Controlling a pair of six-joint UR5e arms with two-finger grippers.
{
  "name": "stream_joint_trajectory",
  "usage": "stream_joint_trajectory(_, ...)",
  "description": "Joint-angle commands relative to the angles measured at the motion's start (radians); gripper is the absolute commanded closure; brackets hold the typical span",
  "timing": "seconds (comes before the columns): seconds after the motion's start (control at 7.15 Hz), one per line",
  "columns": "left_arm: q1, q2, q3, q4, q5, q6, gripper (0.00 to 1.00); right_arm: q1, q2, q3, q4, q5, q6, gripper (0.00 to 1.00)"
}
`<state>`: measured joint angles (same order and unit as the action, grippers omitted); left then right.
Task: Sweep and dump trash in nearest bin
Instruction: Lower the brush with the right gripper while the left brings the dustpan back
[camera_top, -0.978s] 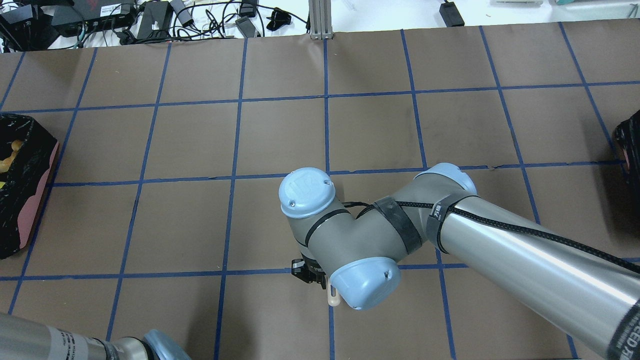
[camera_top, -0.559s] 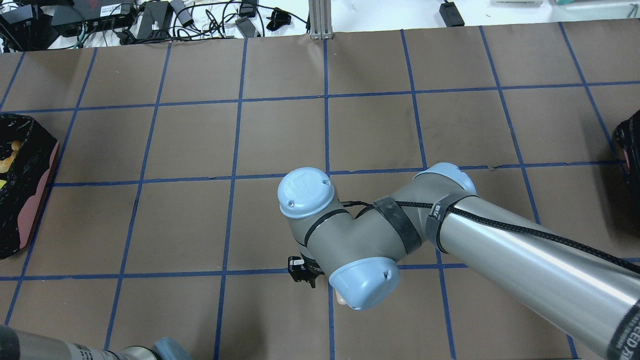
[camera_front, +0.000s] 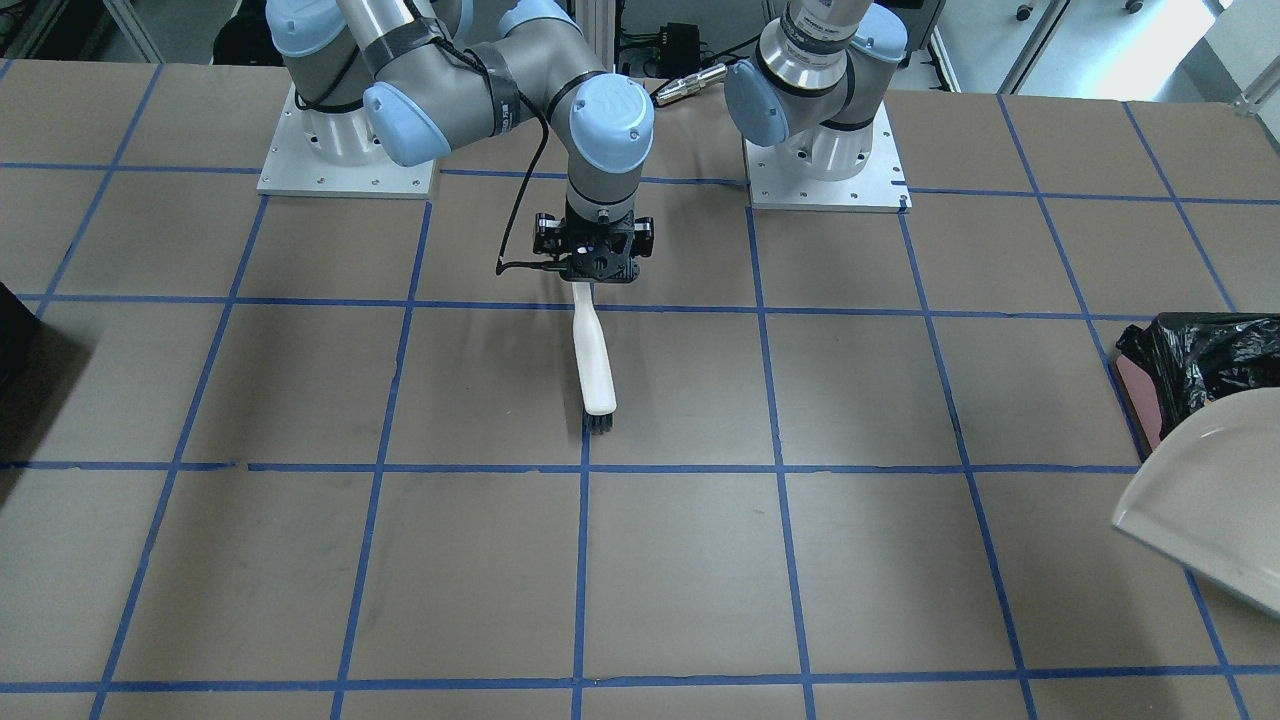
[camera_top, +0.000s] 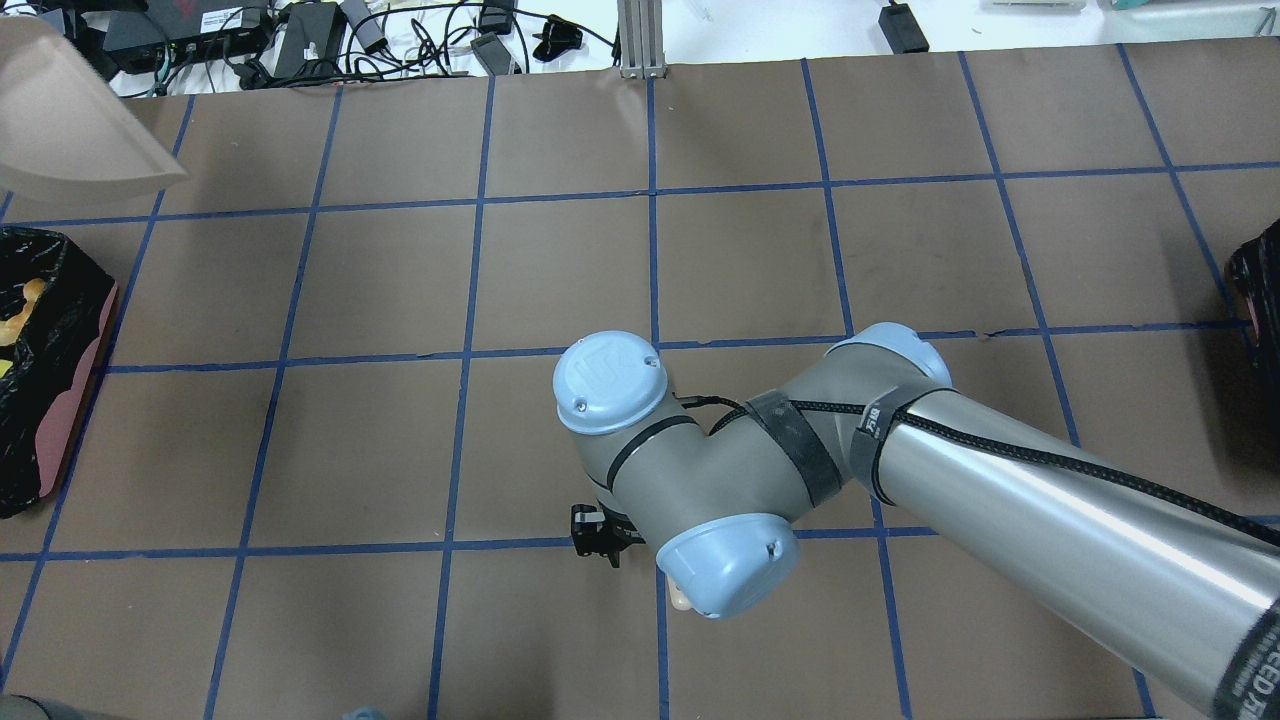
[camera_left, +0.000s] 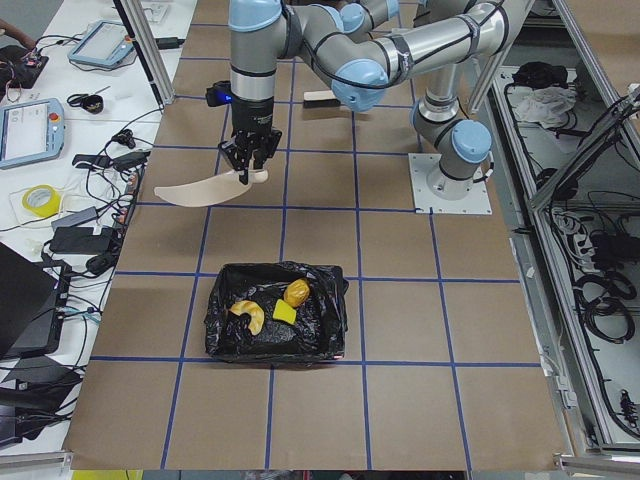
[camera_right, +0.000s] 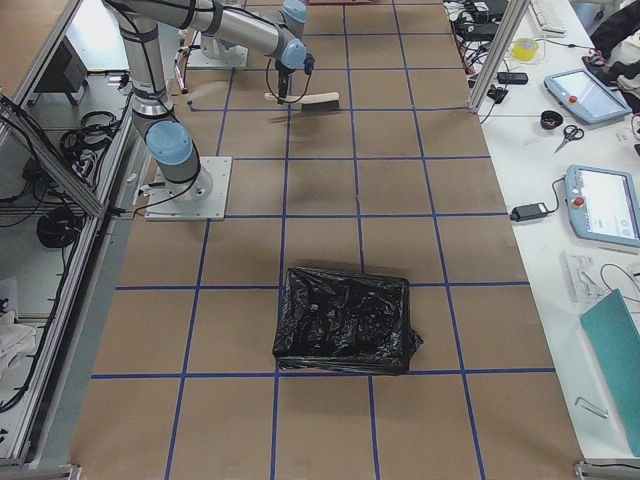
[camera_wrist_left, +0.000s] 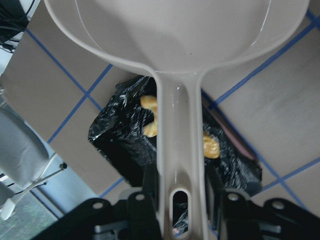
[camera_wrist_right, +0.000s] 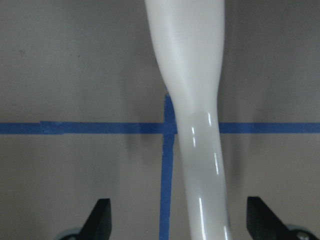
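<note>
The dustpan (camera_left: 200, 190) is gripped at its handle by the left claw (camera_left: 247, 165) and held in the air beyond the bin (camera_left: 225, 310). The trash (lump (camera_left: 297, 292), sponge (camera_left: 284, 313), peel (camera_left: 248, 314)) is seen lying inside the bin. The brush (camera_front: 594, 350) is released by the right claw (camera_front: 592, 262) over the worktop (camera_front: 300, 560).

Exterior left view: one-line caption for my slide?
Left gripper holds the dustpan beyond the bin; three scraps lie inside.
</note>
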<state>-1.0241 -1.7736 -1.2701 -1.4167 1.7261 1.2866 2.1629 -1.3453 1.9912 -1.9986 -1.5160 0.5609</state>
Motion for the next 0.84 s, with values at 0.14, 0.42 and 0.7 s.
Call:
stream_joint_trajectory(0.14,-0.167,0.016,-0.096,-0.016,-0.101,-0.336,1.0,-0.002,0.0,-0.026,0.001,0.008,0.007,0.01)
stream_joint_trajectory(0.42,-0.284,0.006,-0.126,-0.001,-0.152,-0.594,1.0,-0.021,-0.002,-0.099,0.029,-0.007,-0.015,0.0)
stream_joint_trajectory(0.7,-0.379,-0.012,-0.13,-0.001,-0.155,-0.779,1.0,-0.075,-0.018,-0.213,0.113,-0.07,-0.128,0.0)
